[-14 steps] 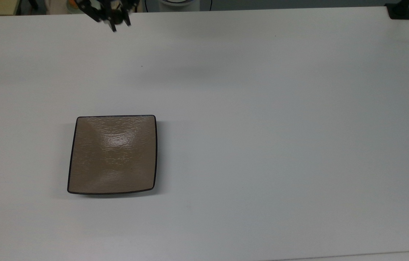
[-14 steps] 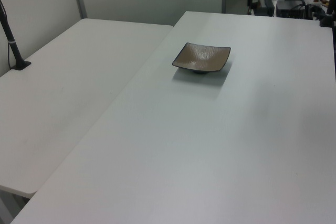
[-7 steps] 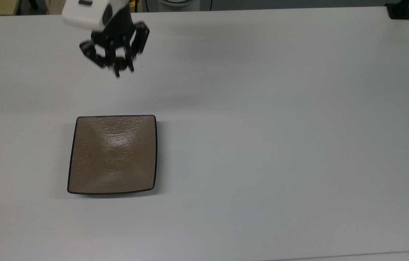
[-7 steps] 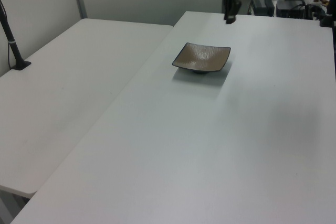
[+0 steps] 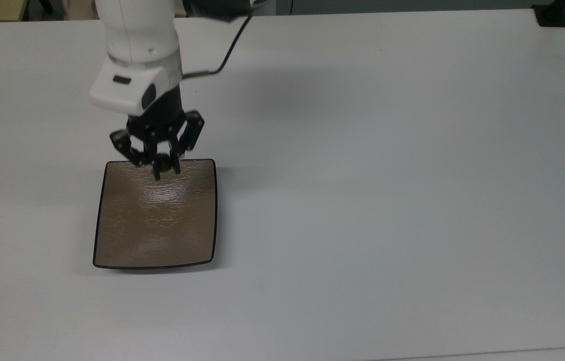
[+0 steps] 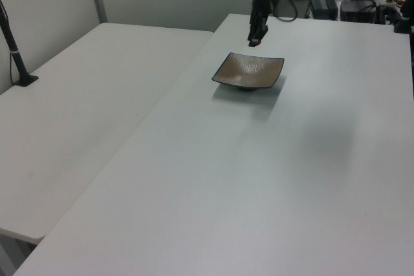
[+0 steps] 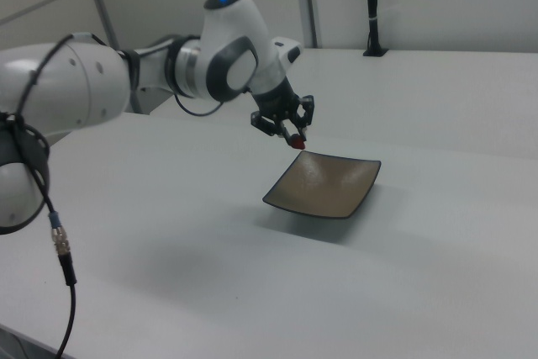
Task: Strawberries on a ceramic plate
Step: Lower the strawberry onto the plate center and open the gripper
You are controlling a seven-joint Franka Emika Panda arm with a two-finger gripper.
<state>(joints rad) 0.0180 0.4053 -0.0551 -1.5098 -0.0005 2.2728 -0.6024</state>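
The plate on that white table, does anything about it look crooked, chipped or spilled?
Nothing stands out. The ceramic plate sits flat and whole on the table, bare inside. The gripper holds a strawberry above its far edge.

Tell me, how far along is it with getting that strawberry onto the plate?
Picking up looks done: the claw is shut on the strawberry, a small red thing between its tips. In hand is the carry: the claw hangs above the plate's far edge at the top view's top, and the strawberry is not touching it. Left: move over the middle, lower, let go. The plate holds nothing yet.
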